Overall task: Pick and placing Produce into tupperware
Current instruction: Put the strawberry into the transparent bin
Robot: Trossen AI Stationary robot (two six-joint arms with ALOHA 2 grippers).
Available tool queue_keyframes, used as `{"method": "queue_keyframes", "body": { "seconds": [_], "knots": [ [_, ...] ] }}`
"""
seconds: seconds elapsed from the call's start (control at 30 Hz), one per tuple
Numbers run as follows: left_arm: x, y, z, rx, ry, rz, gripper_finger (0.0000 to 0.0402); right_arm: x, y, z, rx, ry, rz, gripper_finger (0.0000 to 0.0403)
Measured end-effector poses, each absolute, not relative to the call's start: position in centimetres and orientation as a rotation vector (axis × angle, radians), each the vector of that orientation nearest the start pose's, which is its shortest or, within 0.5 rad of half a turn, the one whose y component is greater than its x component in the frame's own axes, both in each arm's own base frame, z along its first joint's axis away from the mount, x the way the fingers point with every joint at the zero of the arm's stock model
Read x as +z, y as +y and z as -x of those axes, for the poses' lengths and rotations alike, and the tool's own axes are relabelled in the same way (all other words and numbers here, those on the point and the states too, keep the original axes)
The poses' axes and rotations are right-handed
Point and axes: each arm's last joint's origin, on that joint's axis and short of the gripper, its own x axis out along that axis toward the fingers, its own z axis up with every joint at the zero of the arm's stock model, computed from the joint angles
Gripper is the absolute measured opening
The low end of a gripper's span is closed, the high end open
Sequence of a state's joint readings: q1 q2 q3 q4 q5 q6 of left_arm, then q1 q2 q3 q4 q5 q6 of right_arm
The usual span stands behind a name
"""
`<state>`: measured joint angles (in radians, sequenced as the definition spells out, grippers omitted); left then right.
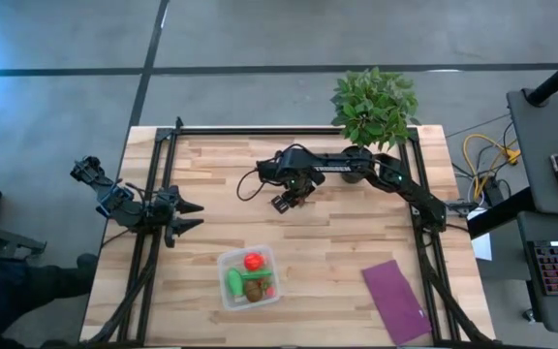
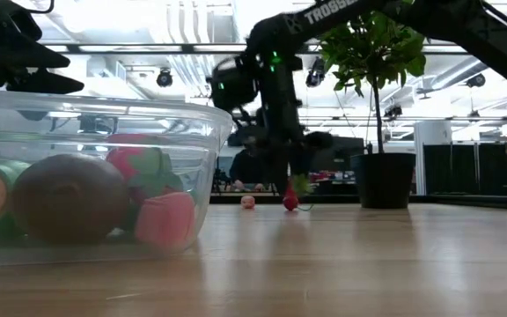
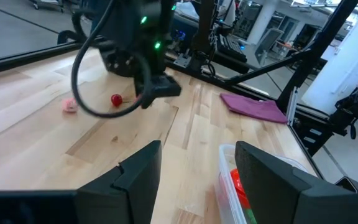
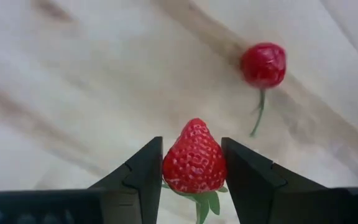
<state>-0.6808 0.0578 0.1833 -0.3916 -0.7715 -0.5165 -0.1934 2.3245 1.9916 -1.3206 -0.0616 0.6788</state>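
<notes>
Right gripper (image 4: 191,165) pinches the strawberry (image 4: 193,158) between its fingers (cherry (image 4: 263,65) lies just beyond); left gripper (image 3: 197,168) half-open, empty

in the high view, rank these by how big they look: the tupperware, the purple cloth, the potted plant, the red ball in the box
1. Potted plant, widest spread of leaves.
2. Purple cloth and tupperware: close in area, so no firm order between them.
3. Red ball, far the smallest, lying inside the tupperware.
</notes>
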Motion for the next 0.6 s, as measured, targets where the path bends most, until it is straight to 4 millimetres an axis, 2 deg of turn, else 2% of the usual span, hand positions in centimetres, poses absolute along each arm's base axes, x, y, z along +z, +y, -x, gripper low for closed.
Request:
{"method": "queue_keyframes", "body": {
  "seconds": [0.07,0.17,0.37,0.47,0.6],
  "knots": [
    [18.6,-3.3,-7.3,0.138,0.17,0.338,0.0192,18.9,-7.6,-44.0,-0.619,1.555,-0.731,0.0145],
    [18.6,-3.3,-7.3,0.138,0.17,0.338,0.0192,21.3,-5.7,-45.0,-0.449,1.521,-0.809,0.0145],
    [18.6,-3.3,-7.3,0.138,0.17,0.337,0.0192,25.6,-0.1,-46.6,-0.143,1.436,-0.916,0.0146],
    [18.6,-3.3,-7.3,0.138,0.17,0.337,0.0192,26.5,2.7,-47.1,-0.062,1.399,-0.931,0.0146],
    [18.6,-3.3,-7.3,0.138,0.17,0.338,0.0192,26.5,6.1,-47.8,-0.006,1.346,-0.959,0.0146]
  ]
}}
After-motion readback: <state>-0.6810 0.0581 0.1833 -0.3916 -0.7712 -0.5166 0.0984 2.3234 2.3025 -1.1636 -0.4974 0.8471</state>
